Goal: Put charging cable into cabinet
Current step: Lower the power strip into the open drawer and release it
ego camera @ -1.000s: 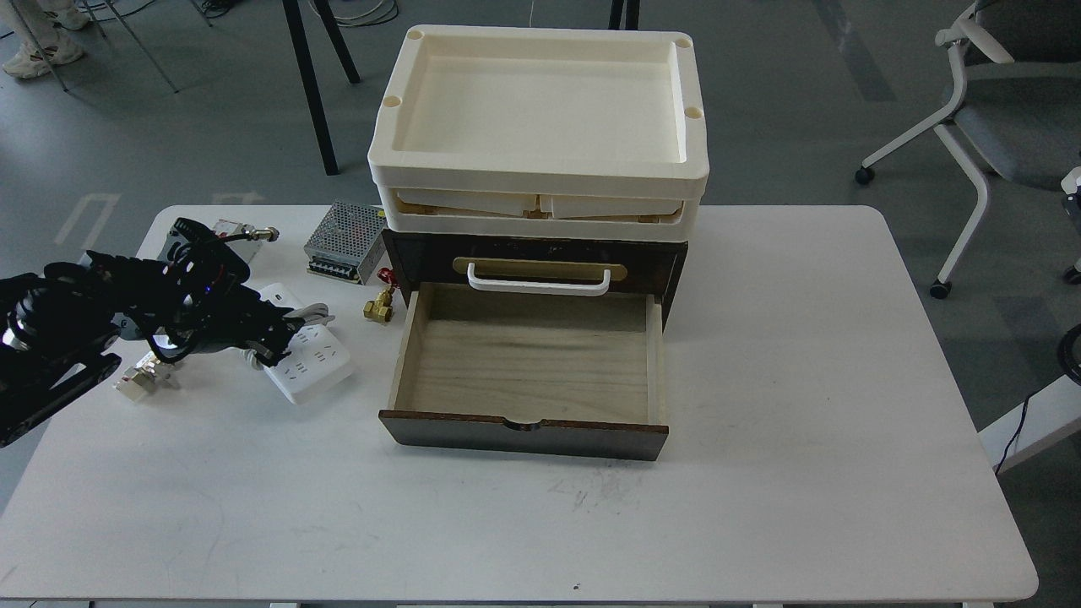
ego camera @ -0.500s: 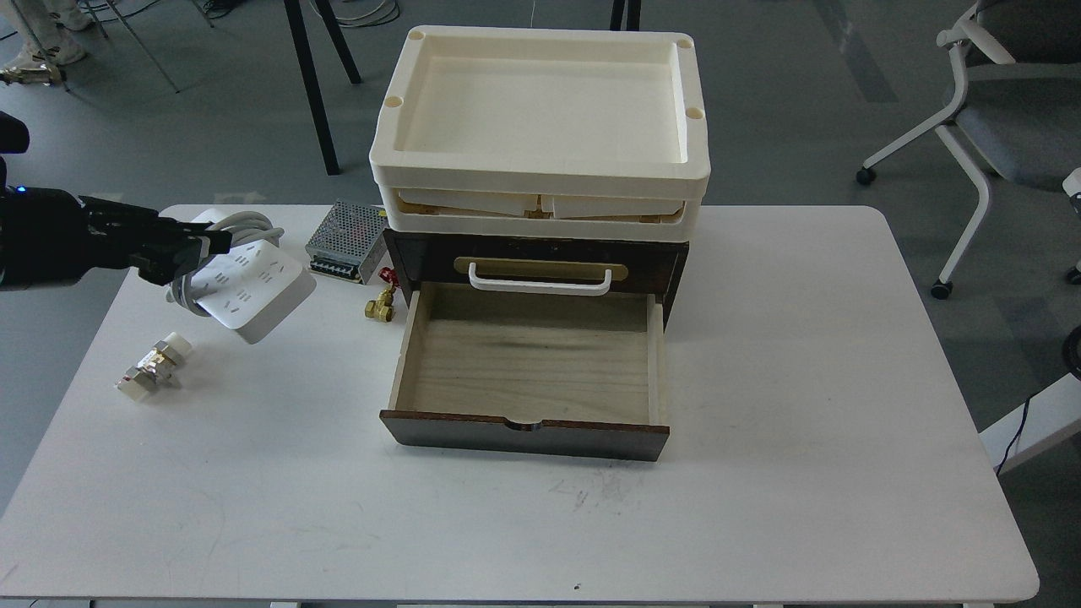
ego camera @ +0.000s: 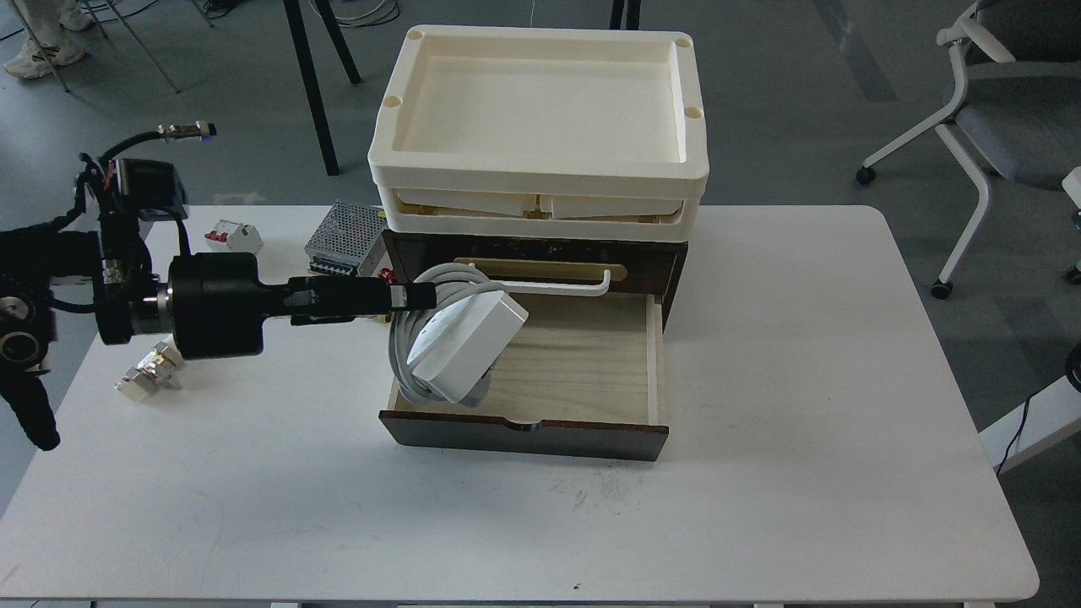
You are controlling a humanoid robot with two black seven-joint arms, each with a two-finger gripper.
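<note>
My left gripper [ego camera: 415, 297] is shut on the charging cable [ego camera: 466, 340], a flat white power strip with a grey-white cord wound around it. The strip hangs tilted over the left part of the open drawer [ego camera: 583, 359] of the cabinet [ego camera: 540, 257], a dark brown box with a pale wood drawer, a white handle and cream trays [ego camera: 540, 127] on top. The strip hides the drawer's left wall. My right gripper is out of view.
A silver mesh power supply box [ego camera: 342, 241] and a small white circuit breaker with red switches [ego camera: 232, 235] lie behind my left arm. A small metal fitting [ego camera: 150, 371] lies at the table's left. A brass part [ego camera: 384, 274] is mostly hidden by the gripper. An office chair [ego camera: 996, 101] stands at the far right.
My left gripper lifted the charging cable off the table at the left and carried it right, so it now hangs over the left part of the open drawer.
</note>
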